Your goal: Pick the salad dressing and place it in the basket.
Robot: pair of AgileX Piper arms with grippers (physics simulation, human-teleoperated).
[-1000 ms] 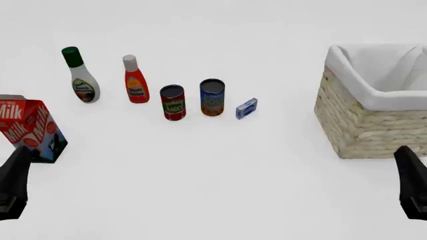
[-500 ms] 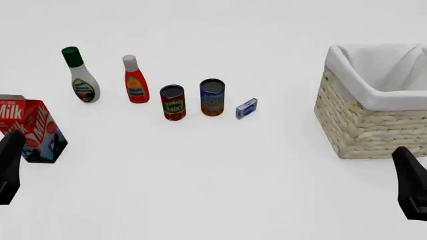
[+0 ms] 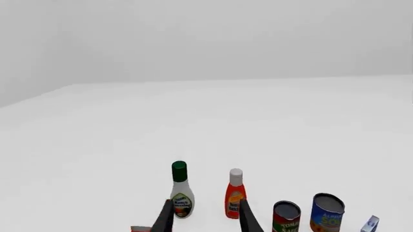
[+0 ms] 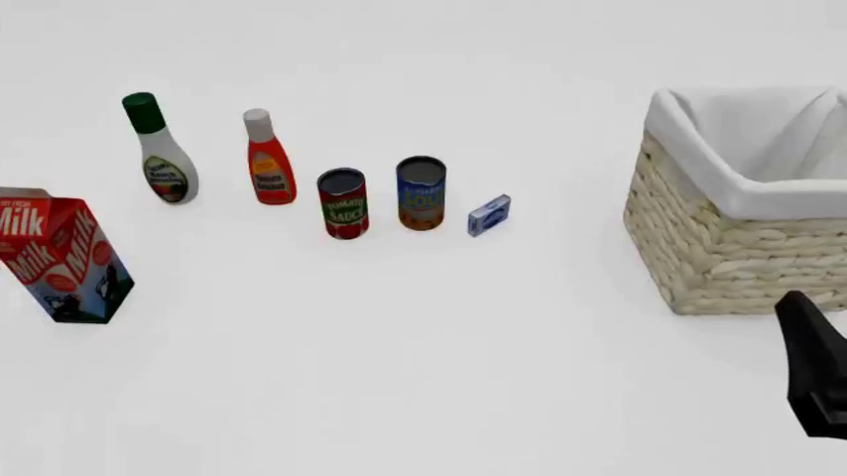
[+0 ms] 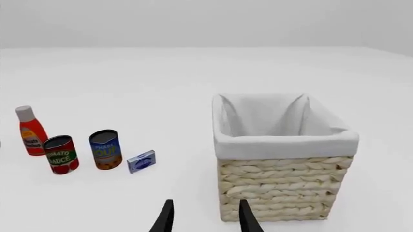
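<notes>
Both tools gape, empty, touching nothing.

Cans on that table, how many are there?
2. The red can and the blue can stand side by side mid-table, between the orange bottle and a small blue box.

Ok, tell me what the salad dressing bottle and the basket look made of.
Salad dressing: likely smooth white plastic, going by its moulded curvy body and dark green cap. Basket: woven wicker or straw, shown by pale braided rows, with a matte white cloth liner folded over the rim.
</notes>
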